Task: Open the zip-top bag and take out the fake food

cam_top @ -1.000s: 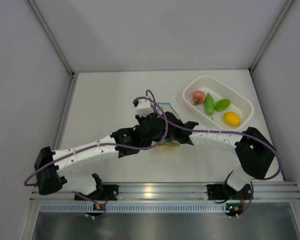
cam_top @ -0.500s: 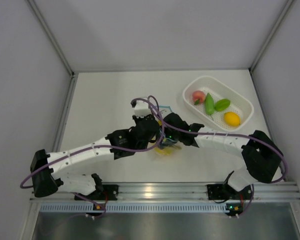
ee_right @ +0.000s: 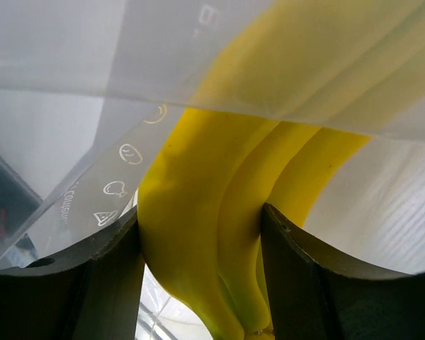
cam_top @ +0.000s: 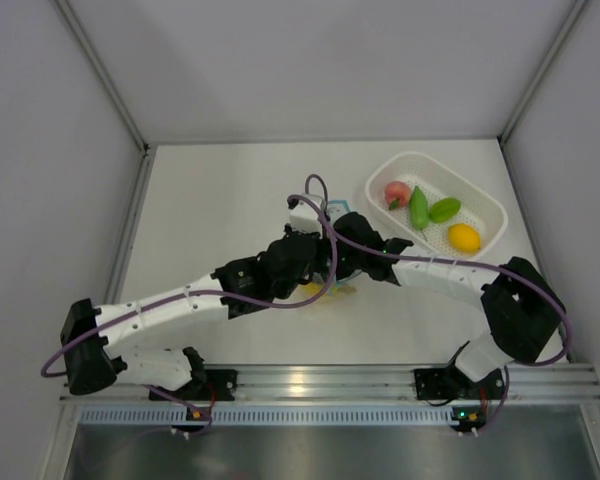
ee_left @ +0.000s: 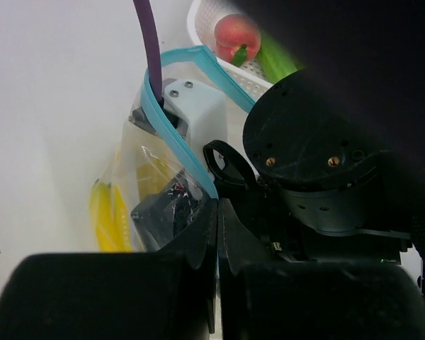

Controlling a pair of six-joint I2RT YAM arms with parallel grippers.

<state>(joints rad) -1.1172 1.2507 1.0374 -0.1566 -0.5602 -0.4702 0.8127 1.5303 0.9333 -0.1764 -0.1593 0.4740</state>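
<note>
Left arm (cam_top: 165,303) and right arm (cam_top: 445,272) converge, left hand (ee_left: 216,212) pinched tight, right hand (ee_right: 202,241) gripping with fingers (ee_right: 106,283) partway apart.

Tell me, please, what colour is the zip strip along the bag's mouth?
The strip on the bag is light blue, clearest in the left wrist view.

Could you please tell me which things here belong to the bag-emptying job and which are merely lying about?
Job: zip-top bag, pinched by the left hand; banana bunch inside it, between the fingers of the right hand; peach, green pieces, yellow fruit, already out.
Lying about: white basket holding those three; table; metal rail.
</note>
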